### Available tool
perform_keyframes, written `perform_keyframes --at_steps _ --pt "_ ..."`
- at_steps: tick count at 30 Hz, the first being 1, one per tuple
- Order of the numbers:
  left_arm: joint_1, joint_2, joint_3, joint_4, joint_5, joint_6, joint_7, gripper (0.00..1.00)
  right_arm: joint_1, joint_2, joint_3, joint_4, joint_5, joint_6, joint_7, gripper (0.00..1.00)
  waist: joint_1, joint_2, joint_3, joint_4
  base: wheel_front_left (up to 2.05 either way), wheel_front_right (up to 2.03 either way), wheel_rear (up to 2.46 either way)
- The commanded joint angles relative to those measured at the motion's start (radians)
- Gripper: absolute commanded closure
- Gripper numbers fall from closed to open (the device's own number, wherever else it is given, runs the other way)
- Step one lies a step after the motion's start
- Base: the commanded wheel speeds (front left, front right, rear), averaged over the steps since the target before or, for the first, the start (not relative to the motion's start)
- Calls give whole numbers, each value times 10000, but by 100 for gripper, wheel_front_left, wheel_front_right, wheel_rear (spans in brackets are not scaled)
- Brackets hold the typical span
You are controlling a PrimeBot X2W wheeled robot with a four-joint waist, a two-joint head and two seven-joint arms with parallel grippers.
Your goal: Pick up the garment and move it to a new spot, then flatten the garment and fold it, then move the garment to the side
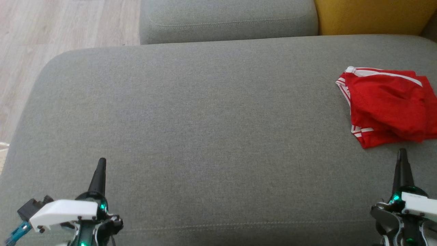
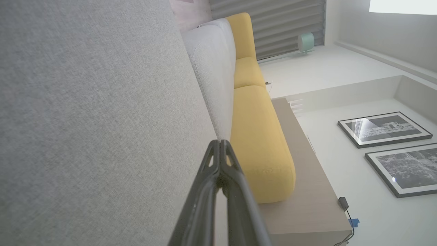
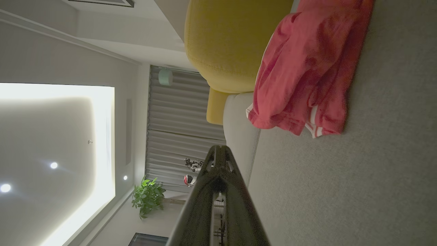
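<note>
**Both pincers shut, red garment just ahead of the right one**

The left pincer (image 1: 101,161) and the right pincer (image 1: 402,151) each have their two long dark fingers pressed together, holding nothing, low over a broad grey woven-fabric sofa cushion (image 1: 205,119). A crumpled red fabric garment (image 1: 389,106) with white stripes lies on that cushion just beyond the right pincer's tip, not touching it, and well off to the left pincer's right. A mustard-yellow upholstered cushion (image 1: 368,15) sits farther beyond the garment.

Head camera down, wrist cameras sideways, over shared cushion (image 1: 205,119)
</note>
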Motion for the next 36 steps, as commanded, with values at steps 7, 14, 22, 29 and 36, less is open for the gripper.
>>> perform_keyframes --at_steps 7,14,22,29,36 --pt "-775 159 557 -133 -1036 -199 294 100 -705 -197 46 -281 1040 59 284 100 0 0 18 -71 0 0 0" --pt "-937 152 769 12 -1875 -316 508 100 -829 -192 -61 -253 1872 62 494 100 0 0 36 -139 0 0 0" --pt "-1073 136 958 134 -2565 -414 696 100 -933 -181 -161 -229 2558 65 677 100 0 0 50 -195 0 0 0" --pt "-1075 112 992 136 -2536 -414 723 100 -935 -161 -190 -227 2534 65 700 100 0 0 50 -195 0 0 0" --pt "-1078 89 1024 138 -2510 -414 749 100 -937 -141 -217 -225 2511 65 722 100 0 0 50 -195 0 0 0"
